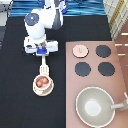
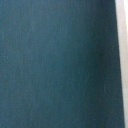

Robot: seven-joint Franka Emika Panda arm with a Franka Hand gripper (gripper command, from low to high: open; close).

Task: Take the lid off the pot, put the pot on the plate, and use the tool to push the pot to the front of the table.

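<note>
Lid (image 1: 79,50): off, lying on the stove panel (image 1: 120,75). Pot (image 1: 42,82): seated on plate (image 1: 36,90), mid-worktop (image 1: 20,100), far from the front edge. Tool (image 1: 44,67): touching the pot. Claw (image 1: 42,50): at the tool's handle; grip cannot be told.

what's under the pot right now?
The pot, lid off and reddish items inside, sits on the cream plate; only the plate's rim shows, its centre covered. The tool reaches from the pot up to the gripper. The lid lies on the stove.
</note>
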